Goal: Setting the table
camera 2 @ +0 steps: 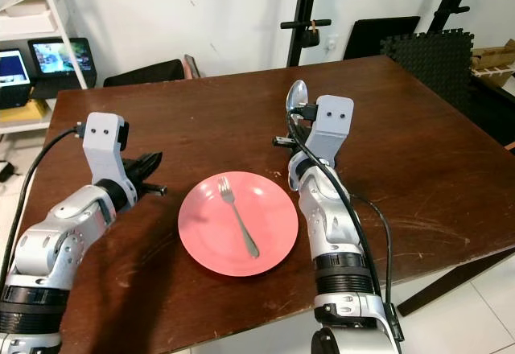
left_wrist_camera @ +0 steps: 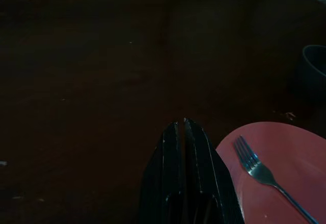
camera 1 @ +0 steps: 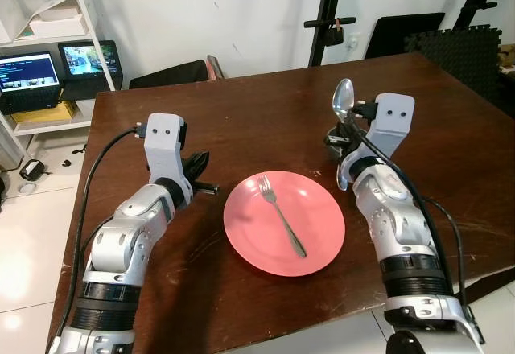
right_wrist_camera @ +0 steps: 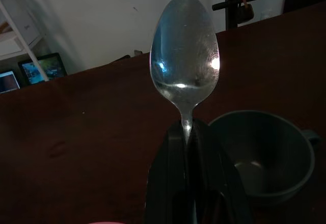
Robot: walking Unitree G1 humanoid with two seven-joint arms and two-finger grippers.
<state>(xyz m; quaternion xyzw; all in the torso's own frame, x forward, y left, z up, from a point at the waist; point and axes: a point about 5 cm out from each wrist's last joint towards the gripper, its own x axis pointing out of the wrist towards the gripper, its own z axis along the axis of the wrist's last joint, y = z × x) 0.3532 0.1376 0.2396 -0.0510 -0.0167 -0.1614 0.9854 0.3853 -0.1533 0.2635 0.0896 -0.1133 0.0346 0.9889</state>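
Note:
A pink plate (camera 1: 249, 225) lies on the dark wooden table (camera 1: 265, 113) in front of me, and a silver fork (camera 1: 282, 216) rests on it, tines pointing away. My right gripper (right_wrist_camera: 187, 128) is shut on the handle of a silver spoon (right_wrist_camera: 184, 51), holding it upright above the table just beyond the plate's right edge. The spoon's bowl (camera 1: 344, 98) sticks up over the wrist. A dark cup (right_wrist_camera: 262, 155) stands right behind the gripper. My left gripper (left_wrist_camera: 183, 126) is shut and empty, low over the table beside the plate's left edge.
The table's left edge (camera 1: 84, 169) drops to a white tiled floor. A white shelf with two lit screens (camera 1: 60, 68) stands at the far left. A black stand (camera 1: 330, 24) and black foam mats (camera 1: 459, 48) are behind the table's far side.

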